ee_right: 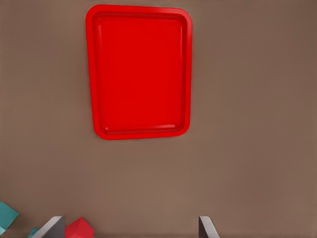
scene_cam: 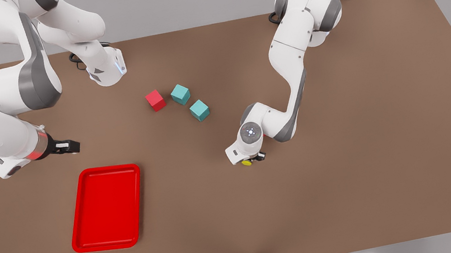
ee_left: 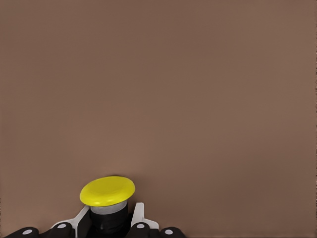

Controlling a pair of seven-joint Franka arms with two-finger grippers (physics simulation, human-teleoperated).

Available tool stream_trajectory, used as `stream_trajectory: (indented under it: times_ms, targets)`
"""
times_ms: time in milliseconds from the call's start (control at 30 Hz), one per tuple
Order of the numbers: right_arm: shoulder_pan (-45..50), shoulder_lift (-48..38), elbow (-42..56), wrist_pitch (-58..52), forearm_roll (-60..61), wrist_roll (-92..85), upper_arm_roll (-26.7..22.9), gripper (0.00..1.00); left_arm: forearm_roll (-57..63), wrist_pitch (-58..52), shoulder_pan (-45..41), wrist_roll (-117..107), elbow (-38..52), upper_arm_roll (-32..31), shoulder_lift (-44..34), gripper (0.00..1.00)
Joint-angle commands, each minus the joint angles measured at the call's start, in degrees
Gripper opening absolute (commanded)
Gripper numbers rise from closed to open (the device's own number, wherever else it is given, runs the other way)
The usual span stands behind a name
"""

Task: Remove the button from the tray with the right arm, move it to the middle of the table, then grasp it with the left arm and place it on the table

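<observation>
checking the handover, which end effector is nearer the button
Left. The left end effector is shut on the button near the table's middle; the right end effector, open, waits far off beside the tray.

Even, diffuse overhead light, bright throughout. Tabletop matte, no glare; faint darker patches mid-field. Shadows soft and short, tucked under the cubes and tray. Tray rim shows thin glossy highlights. Renders slightly soft, no edge distortion visible.
</observation>
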Motion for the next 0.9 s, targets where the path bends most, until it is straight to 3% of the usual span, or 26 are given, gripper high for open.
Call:
stream_trajectory:
  times_ms: [0,133,267,300,367,467,633,867]
  targets:
    - [0.0,-0.1,0.0,0.0,-0.1,-2.1,0.0,1.00,0.0,-2.9,-0.2,2.7,0.1,0.5,-0.5,0.49]
    - [0.0,0.0,0.0,0.1,-0.1,-2.1,0.0,1.00,0.6,-10.8,-0.5,-10.0,3.3,2.2,-2.5,0.48]
    - [0.1,-0.1,0.0,0.1,-0.1,-2.1,0.0,1.00,20.9,-12.1,0.0,-92.6,5.7,2.4,-5.0,0.48]
    - [0.1,0.0,0.0,0.1,-0.1,-2.0,0.0,1.00,24.3,-12.1,-0.4,-114.1,6.3,7.0,-4.6,0.48]
    - [0.1,0.0,0.0,0.2,-0.1,-2.1,0.0,1.00,34.8,-16.9,-0.4,-133.4,6.7,10.6,-4.6,0.48]
    - [0.0,0.0,0.0,0.2,-0.1,-2.1,0.0,1.00,42.5,-29.6,-0.3,-138.3,6.6,14.0,-4.4,0.48]
    - [0.1,0.0,0.0,0.2,-0.1,-2.0,0.0,1.00,51.9,-46.1,-1.2,-143.7,6.3,13.9,-0.4,0.48]
    - [0.1,0.0,0.1,0.2,-0.6,-2.1,0.0,1.00,61.9,-46.0,-2.4,-154.4,4.7,14.0,8.3,0.48]
